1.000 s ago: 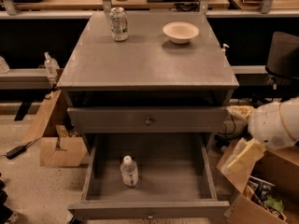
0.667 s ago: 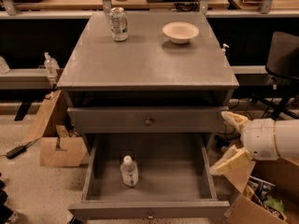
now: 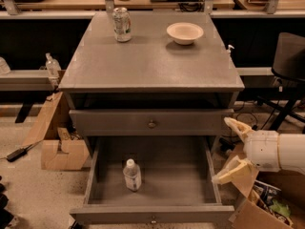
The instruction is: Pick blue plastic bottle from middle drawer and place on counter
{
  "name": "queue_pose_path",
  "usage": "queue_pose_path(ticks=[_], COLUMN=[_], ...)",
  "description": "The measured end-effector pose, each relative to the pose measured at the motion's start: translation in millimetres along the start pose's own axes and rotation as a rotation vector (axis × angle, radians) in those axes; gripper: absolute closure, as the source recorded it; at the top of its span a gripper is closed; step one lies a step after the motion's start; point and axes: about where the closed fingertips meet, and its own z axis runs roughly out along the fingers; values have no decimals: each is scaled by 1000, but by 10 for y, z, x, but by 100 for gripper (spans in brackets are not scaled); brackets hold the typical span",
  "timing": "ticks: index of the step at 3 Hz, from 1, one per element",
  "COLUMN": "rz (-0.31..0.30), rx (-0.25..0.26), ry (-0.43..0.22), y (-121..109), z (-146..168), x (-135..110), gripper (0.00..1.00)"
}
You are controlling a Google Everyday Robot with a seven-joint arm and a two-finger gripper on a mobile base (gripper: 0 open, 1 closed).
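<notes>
The blue plastic bottle [image 3: 132, 175] is a small clear bottle with a white cap, standing upright on the floor of the open middle drawer [image 3: 152, 213], left of its middle. The grey counter [image 3: 147, 66] tops the cabinet above it. My gripper [image 3: 229, 151] comes in from the right edge at the drawer's right wall, level with the drawer opening. Its two pale fingers are spread wide and hold nothing. It is well to the right of the bottle and apart from it.
A silver soda can [image 3: 122, 24] and a cream bowl [image 3: 185, 33] stand at the back of the counter. A shut drawer front with a brass knob [image 3: 152, 124] sits above the open drawer. Cardboard boxes [image 3: 59, 151] lie left and lower right. A chair [image 3: 289, 61] stands right.
My gripper has moved left and down from the right side, closer to the drawer's right wall. The bottle, can and bowl have not moved.
</notes>
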Motion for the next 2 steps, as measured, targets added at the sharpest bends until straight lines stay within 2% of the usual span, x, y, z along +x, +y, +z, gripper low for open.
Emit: queue_pose_path(ticks=[1, 2], rz=[1, -15], rx=[-3, -44], ry=[-18, -86], y=[11, 141], z=[111, 647], x=[51, 276], gripper=[0, 0])
